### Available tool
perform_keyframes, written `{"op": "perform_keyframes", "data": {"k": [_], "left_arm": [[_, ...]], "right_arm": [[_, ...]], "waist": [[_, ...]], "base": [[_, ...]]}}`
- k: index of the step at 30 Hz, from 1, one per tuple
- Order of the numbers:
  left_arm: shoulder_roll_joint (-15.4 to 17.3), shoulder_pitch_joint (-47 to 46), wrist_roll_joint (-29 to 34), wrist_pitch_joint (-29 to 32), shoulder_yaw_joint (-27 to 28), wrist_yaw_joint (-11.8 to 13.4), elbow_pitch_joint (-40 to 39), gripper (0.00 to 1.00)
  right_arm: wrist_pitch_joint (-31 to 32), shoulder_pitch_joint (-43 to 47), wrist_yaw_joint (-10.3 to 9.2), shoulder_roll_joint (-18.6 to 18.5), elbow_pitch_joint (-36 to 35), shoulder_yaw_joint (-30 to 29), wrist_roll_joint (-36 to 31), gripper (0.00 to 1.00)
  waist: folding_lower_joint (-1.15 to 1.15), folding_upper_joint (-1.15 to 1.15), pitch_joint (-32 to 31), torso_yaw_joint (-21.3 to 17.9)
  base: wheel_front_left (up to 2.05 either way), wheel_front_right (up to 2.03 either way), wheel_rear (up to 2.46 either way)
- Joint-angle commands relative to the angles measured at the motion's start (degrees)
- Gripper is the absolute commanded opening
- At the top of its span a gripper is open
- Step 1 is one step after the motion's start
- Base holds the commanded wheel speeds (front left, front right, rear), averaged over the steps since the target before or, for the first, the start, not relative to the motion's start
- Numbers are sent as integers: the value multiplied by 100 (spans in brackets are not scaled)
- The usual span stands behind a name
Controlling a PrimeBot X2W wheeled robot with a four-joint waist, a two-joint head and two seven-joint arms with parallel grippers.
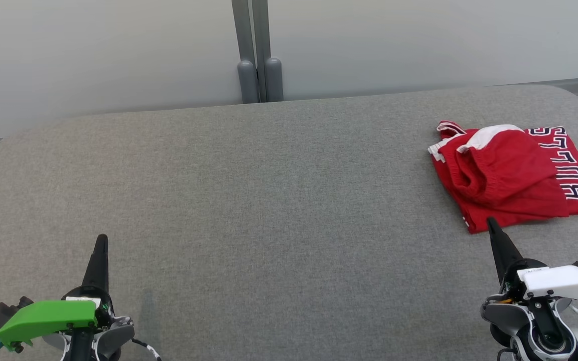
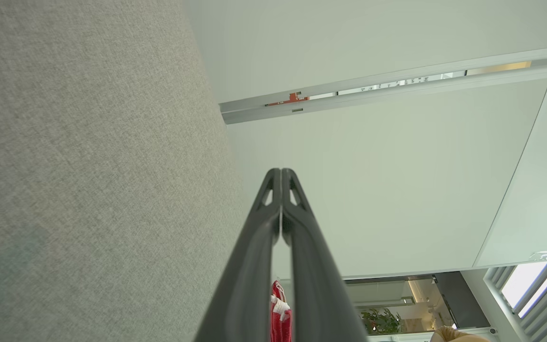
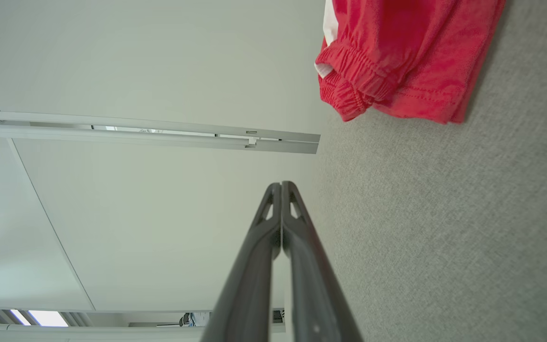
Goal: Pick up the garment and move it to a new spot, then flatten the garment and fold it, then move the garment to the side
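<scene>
While I am looking over the wide grey fabric-covered table (image 1: 269, 210), I am finding it bare except at its far right. The folded red jersey garment with white trim and dark lettering (image 1: 512, 175) is lying there in a compact, roughly squared stack, near the table's right edge, with its elastic hem (image 3: 349, 76) showing in the right wrist view. I am judging from this that the folding and the move to the side look complete, or nearly so; nothing appears left but to back the arms away, though I cannot confirm the fold's neatness underneath. The right gripper (image 1: 492, 223) is hovering just short of the garment's near edge, its two long dark fingers pressed together and holding nothing. The left gripper (image 1: 101, 239) is resting well apart from the garment at the near left, fingers likewise together and empty.
</scene>
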Motion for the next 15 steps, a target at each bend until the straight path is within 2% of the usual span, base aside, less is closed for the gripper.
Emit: {"op": "perform_keyframes", "data": {"k": [1,15], "left_arm": [[4,-79,-107,27,37,-31,-30,0],[-9,-127,-668,179,69,-35,-29,0]], "right_arm": [[36,-72,1,19,0,-38,118,0],[184,-64,0,71,24,-116,605,0]], "waist": [[0,0,-1,3],[0,0,-13,33]], "base": [[0,0,0],[0,0,0]]}}
